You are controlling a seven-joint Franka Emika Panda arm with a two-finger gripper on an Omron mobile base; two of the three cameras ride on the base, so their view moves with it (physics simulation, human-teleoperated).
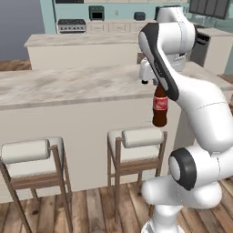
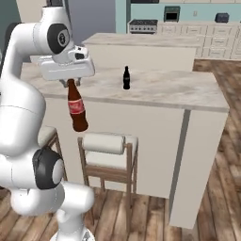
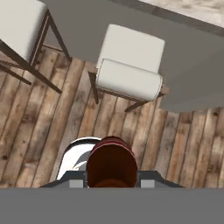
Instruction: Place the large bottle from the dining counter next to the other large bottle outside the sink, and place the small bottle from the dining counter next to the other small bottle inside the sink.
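My gripper [image 2: 71, 81] is shut on the neck of the large bottle [image 2: 76, 107], a brown bottle with a red label [image 1: 159, 103]. It hangs upright in the air in front of the dining counter [image 2: 155, 89], above a stool. From the hand view I look straight down the large bottle's [image 3: 111, 162] body at the floor. The small bottle [image 2: 126, 78], black with a thin neck, stands upright on the dining counter to the right of the gripper. The sink is out of view.
Cushioned wooden bar stools [image 1: 136, 145] [image 1: 32, 157] stand against the dining counter [image 1: 68, 84] below the bottle. A second counter [image 2: 141, 42] runs behind it. Kitchen cabinets and a stove [image 1: 72, 26] line the back wall. Wooden floor [image 2: 207, 207] lies open to the right.
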